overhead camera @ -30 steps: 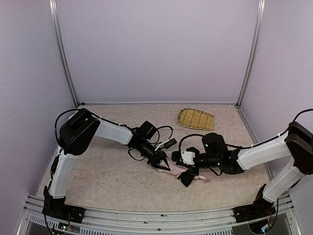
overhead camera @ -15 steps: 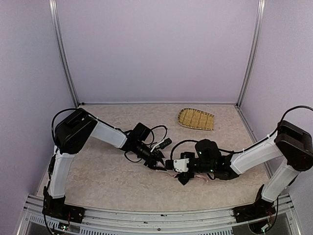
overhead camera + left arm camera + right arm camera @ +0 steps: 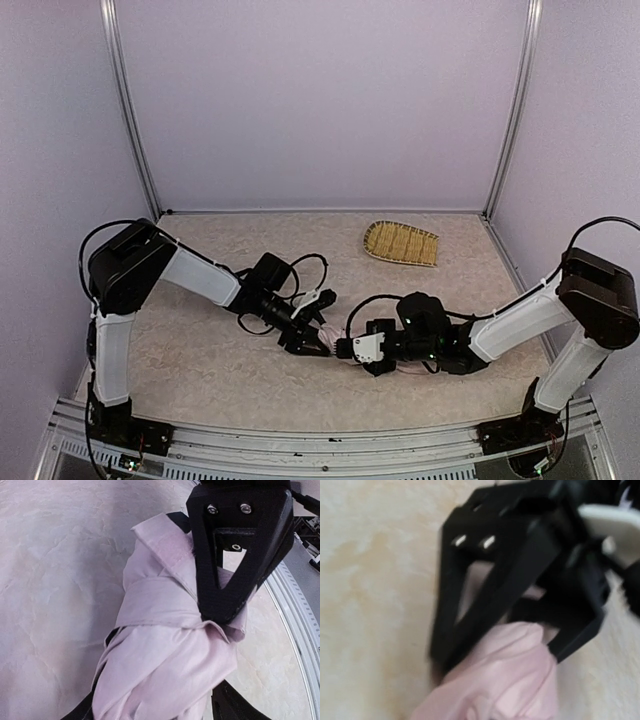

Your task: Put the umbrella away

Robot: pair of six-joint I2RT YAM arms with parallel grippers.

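Centrally placed umbrella [image 3: 165, 650]: folded into a pale pink bundle and lying on the table [image 3: 200, 370] near its middle, between my two grippers; slivers of black show at its edges
Strap [image 3: 150, 587]: a pale pink band wrapped round the bundle towards its upper end in my left wrist view, with a flap of the same cloth standing above it
Left gripper [image 3: 312, 342]: low over the table at the umbrella's left end; my jaws stand apart, one on each side of the bundle, so I straddle it rather than clamp it; whether either jaw brushes the cloth I cannot tell
Right gripper [image 3: 340, 350]: meets the umbrella from the right; my jaws are closed and pinch the pink cloth at a fold just beyond the strap, as my left wrist view shows
Right wrist view: blurred; pink cloth at the lower edge and, just behind it, a black frame that is probably my left gripper
Arms: both reach inward and low, the wrists nearly meeting over the umbrella
Woven tray [image 3: 400, 243]: at the far side of the table, right of centre, well apart from the umbrella and from both grippers
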